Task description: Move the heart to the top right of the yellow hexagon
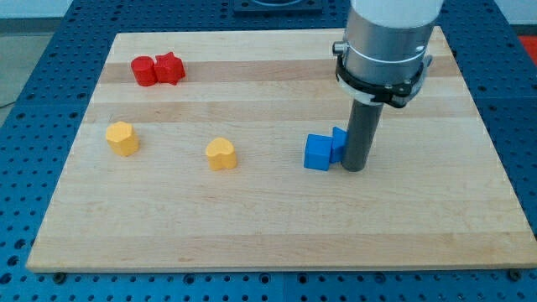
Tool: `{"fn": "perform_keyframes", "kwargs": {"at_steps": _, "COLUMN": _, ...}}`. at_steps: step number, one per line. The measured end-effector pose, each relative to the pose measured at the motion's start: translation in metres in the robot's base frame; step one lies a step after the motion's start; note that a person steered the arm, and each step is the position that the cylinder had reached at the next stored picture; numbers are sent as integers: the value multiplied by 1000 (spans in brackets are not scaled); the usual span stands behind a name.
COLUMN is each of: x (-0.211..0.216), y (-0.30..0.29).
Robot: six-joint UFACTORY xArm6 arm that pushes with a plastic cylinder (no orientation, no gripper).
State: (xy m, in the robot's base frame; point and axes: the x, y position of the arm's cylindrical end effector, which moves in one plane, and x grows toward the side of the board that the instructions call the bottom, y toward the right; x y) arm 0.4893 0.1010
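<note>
1. my tip (354, 169) is down on the wooden board (277, 226), right of centre in the view. It's just a bare rod, so nothing to open or clamp, and it's holding nothing.
2. Right against the tip's left side sit two blue blocks: a blue cube (318, 153) in front, and a second blue block (339, 143) tucked between that cube and the rod. The rod looks to be touching the second one; its shape I can't make out, it's mostly hidden.
3. Further left of the tip, well apart from it, is the yellow heart (221, 153) — that's the one to move. It's at roughly the same height in the view as the tip, sitting alone.
4. Further left again is the yellow hexagon (122, 138), with a clear gap between it and the heart.
5. Farthest out, up toward the view's top left, two red blocks touch each other — a red cylinder (143, 70) and a red star (170, 67).
</note>
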Motion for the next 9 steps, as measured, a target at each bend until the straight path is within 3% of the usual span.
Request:
{"fn": "perform_keyframes", "kwargs": {"at_steps": 1, "x": 3, "y": 52}}
{"fn": "perform_keyframes", "kwargs": {"at_steps": 2, "x": 46, "y": 40}}
{"fn": "perform_keyframes", "kwargs": {"at_steps": 3, "x": 75, "y": -31}}
{"fn": "perform_keyframes", "kwargs": {"at_steps": 6, "x": 19, "y": -117}}
{"fn": "perform_keyframes", "kwargs": {"at_steps": 8, "x": 6, "y": -197}}
{"fn": "perform_keyframes", "kwargs": {"at_steps": 9, "x": 3, "y": -188}}
